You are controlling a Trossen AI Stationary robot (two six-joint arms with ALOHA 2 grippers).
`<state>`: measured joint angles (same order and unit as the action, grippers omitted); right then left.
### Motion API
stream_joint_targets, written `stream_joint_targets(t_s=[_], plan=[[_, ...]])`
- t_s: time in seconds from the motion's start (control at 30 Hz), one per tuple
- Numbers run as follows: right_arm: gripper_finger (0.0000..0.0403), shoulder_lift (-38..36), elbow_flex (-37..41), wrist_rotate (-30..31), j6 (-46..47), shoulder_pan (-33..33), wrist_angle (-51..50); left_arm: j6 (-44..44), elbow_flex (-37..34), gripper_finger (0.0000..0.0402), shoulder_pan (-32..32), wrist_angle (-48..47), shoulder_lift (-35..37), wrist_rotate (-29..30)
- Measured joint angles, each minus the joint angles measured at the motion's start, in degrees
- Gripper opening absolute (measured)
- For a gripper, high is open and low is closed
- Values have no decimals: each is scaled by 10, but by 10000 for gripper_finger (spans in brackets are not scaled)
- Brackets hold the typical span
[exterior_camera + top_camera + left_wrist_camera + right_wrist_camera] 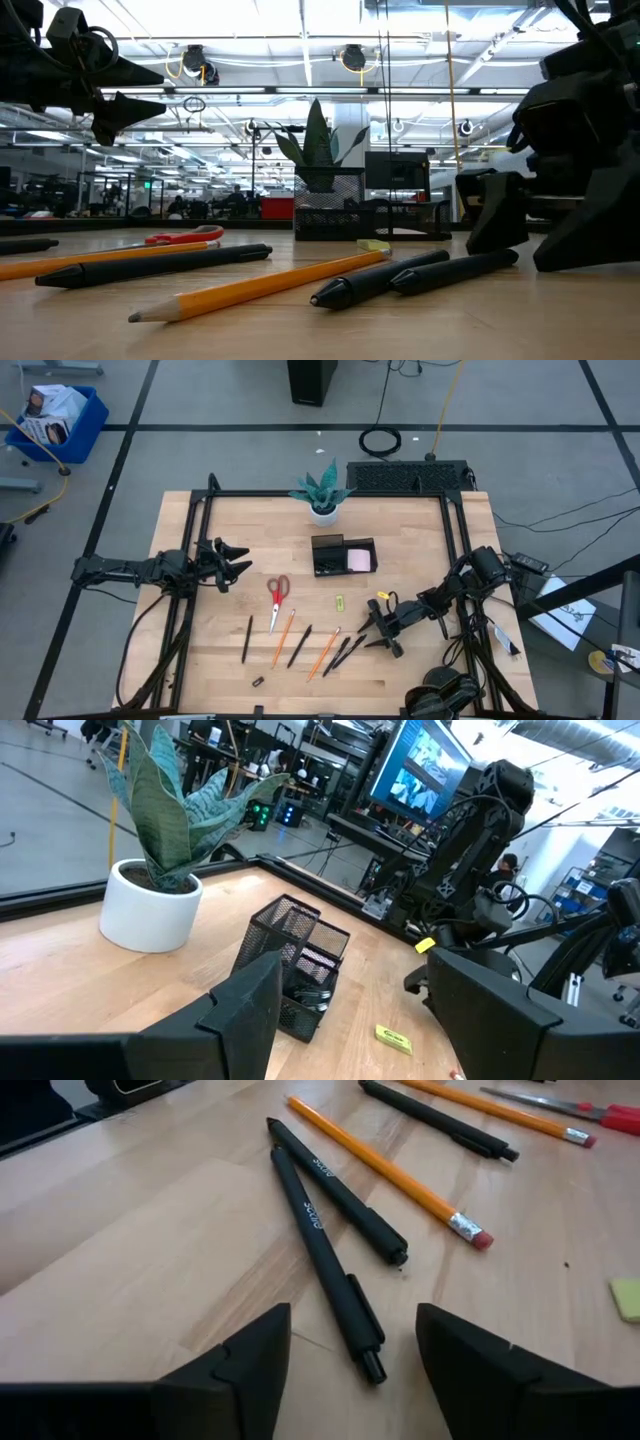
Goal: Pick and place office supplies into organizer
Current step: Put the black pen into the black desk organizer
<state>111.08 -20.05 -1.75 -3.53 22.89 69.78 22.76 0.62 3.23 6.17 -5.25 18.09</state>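
Observation:
Two thin black pens (pixel 325 1250) (pixel 340 1195) lie side by side on the table, just ahead of my right gripper (pixel 350 1330). That gripper is open and low over the near right of the table (pixel 369 633). The clip end of the nearer pen (pixel 368 1360) reaches between its fingers, which stand clear of it. An orange pencil (pixel 390 1170) lies beyond the pens. Red-handled scissors (pixel 278 597), more pens (pixel 247 638) (pixel 300 645) and another pencil (pixel 284 638) lie to the left. The black organizer (pixel 343 556) holds a pink pad (pixel 358 560). My left gripper (pixel 240 563) waits open at the left.
A white pot with a teal plant (pixel 322 495) stands at the far edge behind the organizer. A yellow-green eraser (pixel 339 602) lies mid-table and a small black clip (pixel 258 682) near the front edge. Black frame rails (pixel 455 540) run along the table's sides.

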Motion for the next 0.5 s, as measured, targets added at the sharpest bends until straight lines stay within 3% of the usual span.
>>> stream_joint_targets(t_s=[0.27, 0.5], plan=[[172, 0, -3, -11, -2, -1, -10, 0, 0, 255, 0, 0, 0, 0], [89, 1, -3, -16, -2, 0, -18, 0, 0, 255, 0, 0, 0, 0]])
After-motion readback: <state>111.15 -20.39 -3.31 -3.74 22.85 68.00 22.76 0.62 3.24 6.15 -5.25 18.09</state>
